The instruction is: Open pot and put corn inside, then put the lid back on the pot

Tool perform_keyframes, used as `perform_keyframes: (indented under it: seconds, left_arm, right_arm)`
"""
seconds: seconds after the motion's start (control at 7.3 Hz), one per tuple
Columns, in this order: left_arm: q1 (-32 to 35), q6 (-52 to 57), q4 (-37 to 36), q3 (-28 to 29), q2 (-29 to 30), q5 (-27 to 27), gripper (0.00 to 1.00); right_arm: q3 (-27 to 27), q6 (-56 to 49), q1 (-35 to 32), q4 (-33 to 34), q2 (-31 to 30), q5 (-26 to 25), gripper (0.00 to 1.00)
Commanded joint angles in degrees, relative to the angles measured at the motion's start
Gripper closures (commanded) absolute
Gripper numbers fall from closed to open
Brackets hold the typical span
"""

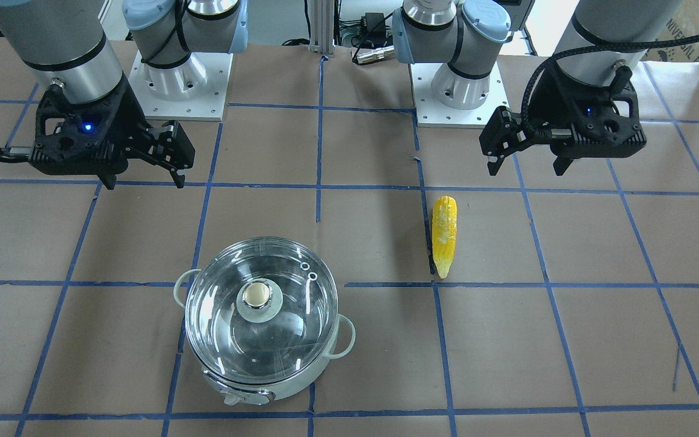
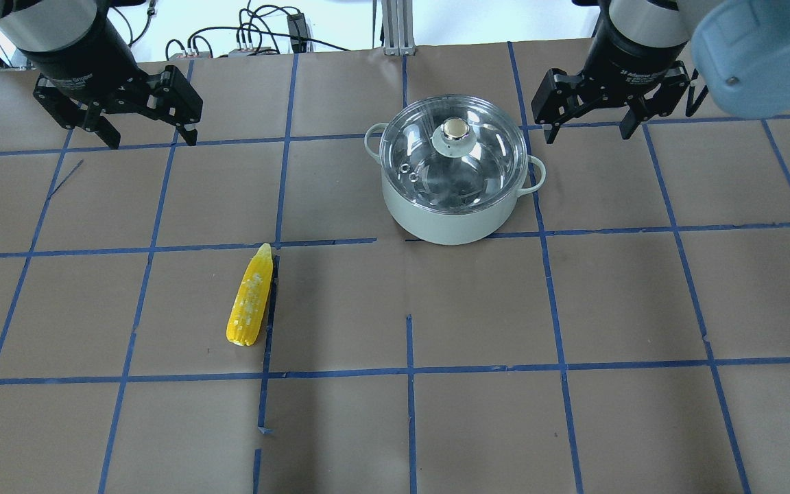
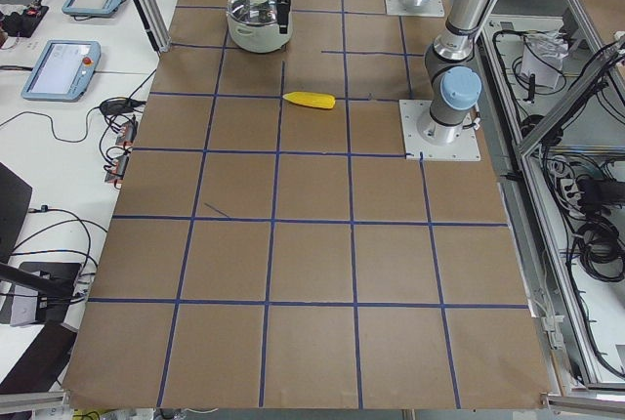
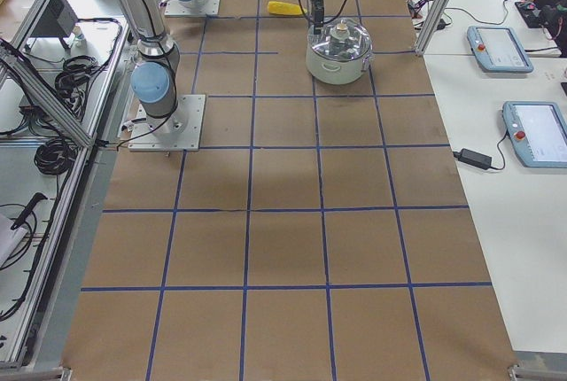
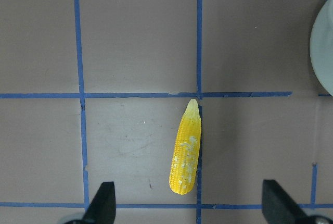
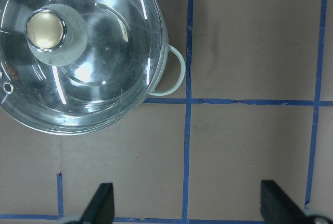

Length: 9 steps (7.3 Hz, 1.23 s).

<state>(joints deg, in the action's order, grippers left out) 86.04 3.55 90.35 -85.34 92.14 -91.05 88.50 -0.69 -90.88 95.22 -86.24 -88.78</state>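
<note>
The pot [image 2: 436, 223] stands on the far right-centre of the table, with the glass lid [image 2: 481, 171] seated on it and its beige knob [image 2: 455, 128] up. It also shows in the front view [image 1: 301, 382] and in the right wrist view [image 6: 171, 73]. The corn [image 2: 251, 298] lies flat left of centre, tip pointing away from me; it shows in the left wrist view [image 5: 186, 153]. My left gripper [image 2: 153, 142] is open and empty, high above the table over the corn. My right gripper [image 2: 589, 137] is open and empty, just right of the pot.
Brown paper with a blue tape grid covers the table [image 2: 477, 412]. The two arm bases [image 1: 179, 79] stand at the robot's edge. Tablets and cables [image 3: 63, 68] lie on the side bench past the table's far edge.
</note>
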Motion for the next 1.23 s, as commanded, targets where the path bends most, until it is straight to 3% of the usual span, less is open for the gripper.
perform_keyframes:
  seconds: [0.0,0.82,1.1]
  left_arm:
    - [0.0,-0.03,0.0,-0.01,0.05,0.0,0.0]
    - [0.0,-0.03,0.08,-0.09,0.05,-0.09,0.0]
    - [0.0,0.06,0.08,-0.09,0.06,-0.09,0.0]
  right_arm:
    - [0.01,-0.1,0.0,-0.04,0.02,0.01,0.0]
    - [-1.04,0.78,-2.09,2.41,1.94,0.36,0.03]
    - [-7.07,2.71,-7.09,2.95,7.98,-0.34,0.02]
